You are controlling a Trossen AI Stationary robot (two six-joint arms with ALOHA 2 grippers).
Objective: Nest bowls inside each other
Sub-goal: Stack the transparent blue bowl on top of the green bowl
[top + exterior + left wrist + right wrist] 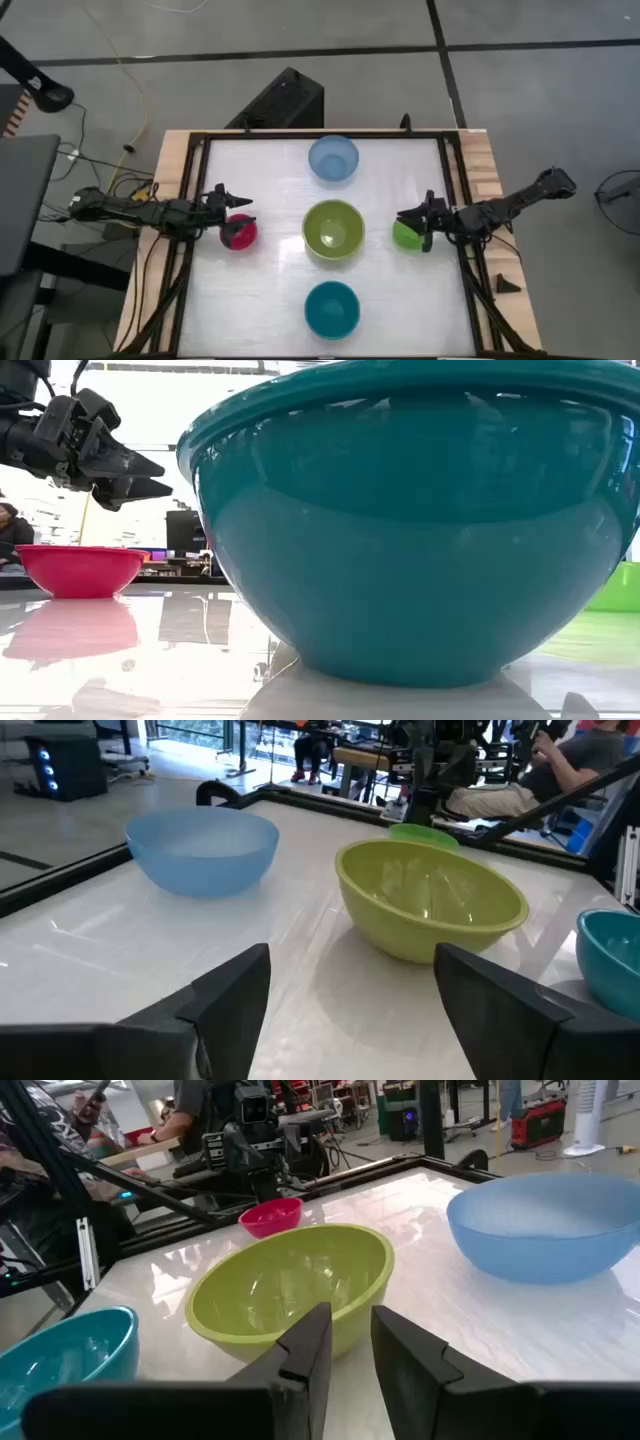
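Five bowls rest upright on the white table (270, 290). Down the middle run the light blue bowl (333, 158), the olive-green bowl (333, 230) and the teal bowl (332, 308). The small pink bowl (238, 233) stands at the left and the small bright green bowl (406, 236) at the right. My left gripper (238, 203) hangs open above the pink bowl (80, 570), clear of it in the low view. My right gripper (403, 216) hovers by the bright green bowl's far rim. Its fingers (315, 1340) stand a narrow gap apart with nothing between them.
A dark frame (200, 140) edges the table, with wooden strips (485, 160) outside it. The teal bowl (410, 530) fills the low view close to the near edge. Bare table lies between the bowls. People sit at desks in the room beyond.
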